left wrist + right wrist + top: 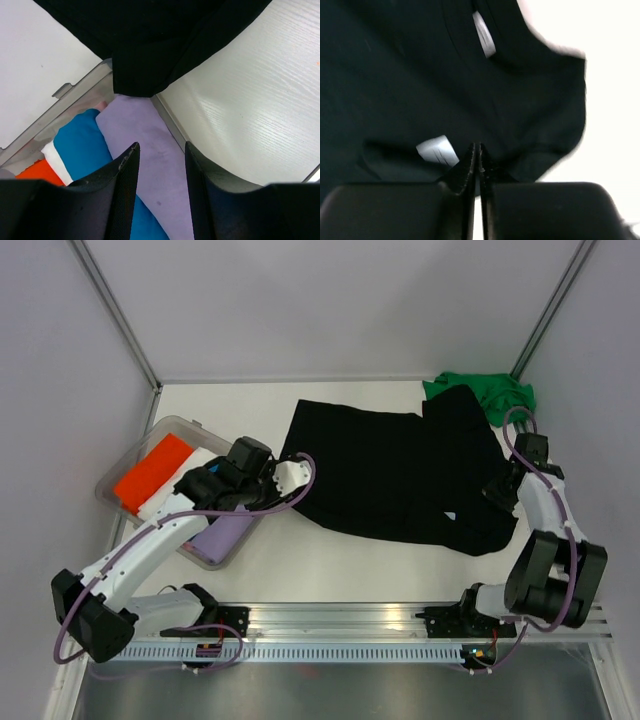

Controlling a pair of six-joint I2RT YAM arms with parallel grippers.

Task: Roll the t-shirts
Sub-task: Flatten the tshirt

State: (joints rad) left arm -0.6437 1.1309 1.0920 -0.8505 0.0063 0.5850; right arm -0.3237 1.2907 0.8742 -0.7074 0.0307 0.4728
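Hovering above the black shirt (390, 470) near its collar, the right tool (476, 147) is closed tight on nothing. Left tool (160, 147) hangs partly open over the tub (82, 92) rim, just beside the shirt's other corner, looks ready to grab it. Shirt's spread mid-worktop (330, 560); green shirt (490, 390) sits bunched at the far right corner, partly underneath.
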